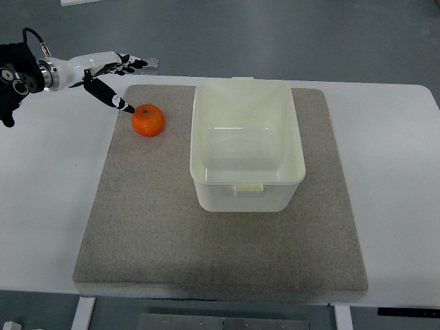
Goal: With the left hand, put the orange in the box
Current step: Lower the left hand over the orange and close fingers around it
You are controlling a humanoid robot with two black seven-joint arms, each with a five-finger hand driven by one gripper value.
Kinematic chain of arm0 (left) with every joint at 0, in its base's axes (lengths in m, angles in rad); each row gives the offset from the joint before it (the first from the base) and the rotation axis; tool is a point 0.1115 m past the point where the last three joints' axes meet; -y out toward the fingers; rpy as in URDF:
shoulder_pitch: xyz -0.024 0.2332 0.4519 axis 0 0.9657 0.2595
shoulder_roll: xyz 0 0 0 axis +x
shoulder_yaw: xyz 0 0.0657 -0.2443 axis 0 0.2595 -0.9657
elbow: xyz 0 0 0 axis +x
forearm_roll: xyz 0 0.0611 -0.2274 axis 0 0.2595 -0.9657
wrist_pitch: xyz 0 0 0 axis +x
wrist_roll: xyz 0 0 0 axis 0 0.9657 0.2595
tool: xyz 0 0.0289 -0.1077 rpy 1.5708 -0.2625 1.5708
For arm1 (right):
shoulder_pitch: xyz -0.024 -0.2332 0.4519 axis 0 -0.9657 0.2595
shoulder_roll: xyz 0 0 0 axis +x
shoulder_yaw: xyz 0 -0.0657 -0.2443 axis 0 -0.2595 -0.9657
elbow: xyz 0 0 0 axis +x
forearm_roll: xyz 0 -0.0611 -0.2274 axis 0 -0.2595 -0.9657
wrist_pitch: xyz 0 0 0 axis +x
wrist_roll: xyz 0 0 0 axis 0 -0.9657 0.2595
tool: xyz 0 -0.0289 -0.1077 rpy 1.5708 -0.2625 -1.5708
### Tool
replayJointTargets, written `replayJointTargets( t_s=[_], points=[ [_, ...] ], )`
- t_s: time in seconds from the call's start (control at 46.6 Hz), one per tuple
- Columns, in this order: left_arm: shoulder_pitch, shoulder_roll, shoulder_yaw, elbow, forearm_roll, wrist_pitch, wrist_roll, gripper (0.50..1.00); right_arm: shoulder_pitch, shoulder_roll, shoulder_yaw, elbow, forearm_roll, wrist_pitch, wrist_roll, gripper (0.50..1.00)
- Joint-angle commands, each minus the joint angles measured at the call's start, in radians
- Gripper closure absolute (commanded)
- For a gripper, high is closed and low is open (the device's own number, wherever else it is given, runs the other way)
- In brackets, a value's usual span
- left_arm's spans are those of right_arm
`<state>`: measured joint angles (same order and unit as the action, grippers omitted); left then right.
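Observation:
An orange (pixel 148 120) lies on the grey mat (pixel 151 206), to the left of a white plastic box (pixel 247 143) that is open on top and empty. My left hand (pixel 117 74) comes in from the upper left and hovers just up and left of the orange. Its fingers (pixel 130 62) are spread, and the thumb tip (pixel 126 106) is at the orange's upper left edge. The hand holds nothing. My right arm does not show.
The mat lies on a white table (pixel 392 172). The box stands on the mat's upper middle. The table's far edge runs just behind the hand, with grey floor (pixel 275 34) beyond it.

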<state>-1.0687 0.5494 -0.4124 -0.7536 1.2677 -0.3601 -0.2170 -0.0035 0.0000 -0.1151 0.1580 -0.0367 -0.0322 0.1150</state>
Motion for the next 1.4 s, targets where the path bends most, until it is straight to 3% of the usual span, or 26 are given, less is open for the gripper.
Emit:
replayJointTargets(
  t_s=[0.0,0.494,0.752,1.031,1.16,1.331,1.374],
  points=[
    [-0.007,0.006,0.069,-0.038,0.024,0.044,-0.015,0.51,0.0,0.0,0.0,0.0,0.0,0.0,0.0,0.568],
    [-0.013,-0.028,0.113,-0.039,0.216,0.133,-0.015,0.527,0.0,0.0,0.0,0.0,0.0,0.0,0.0,0.568],
    [-0.007,-0.062,0.139,-0.015,0.248,0.15,-0.013,0.598,-0.001,0.0,0.0,0.0,0.0,0.0,0.0,0.568],
    [-0.005,-0.085,0.175,0.014,0.246,0.208,-0.012,0.636,0.0,0.0,0.0,0.0,0.0,0.0,0.0,0.568],
    [-0.005,-0.094,0.176,0.02,0.248,0.213,-0.012,0.726,-0.001,0.0,0.0,0.0,0.0,0.0,0.0,0.568],
    [-0.013,-0.091,0.202,0.016,0.248,0.211,-0.01,1.0,0.0,0.0,0.0,0.0,0.0,0.0,0.0,0.568],
    [-0.016,-0.088,0.202,0.011,0.246,0.21,-0.01,1.0,0.0,0.0,0.0,0.0,0.0,0.0,0.0,0.57]
  ],
)
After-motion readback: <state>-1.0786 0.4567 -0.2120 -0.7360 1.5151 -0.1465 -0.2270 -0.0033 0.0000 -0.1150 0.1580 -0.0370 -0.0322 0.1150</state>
